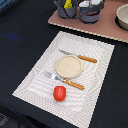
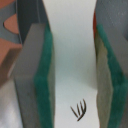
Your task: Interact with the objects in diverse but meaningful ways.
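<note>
**Operator:** What do the jaws have right now?

**Spotter:** In your wrist view they are closed down on a flat white piece, the white fish shape (image 2: 72, 55). It fills the gap, and the green pads (image 2: 45, 85) press it from both sides. A small black mark of curved strokes shows low on its face. You cannot see the arm in the exterior view, so I cannot tell you where over the bench (image 1: 20, 35) the fish is.

**Operator:** And the rest, from the front?

**Spotter:** Nearest you, the red tomato (image 1: 59, 93) sits on the striped placemat (image 1: 35, 82). Just behind it lies the fork (image 1: 64, 80), then the round plate (image 1: 68, 66), then the knife (image 1: 79, 56). Both orange handles point to the exterior view's right. Farther back a pink tray (image 1: 100, 27) carries a grey caddy (image 1: 80, 11), with a bowl (image 1: 123, 17) at the exterior view's right edge.
</note>
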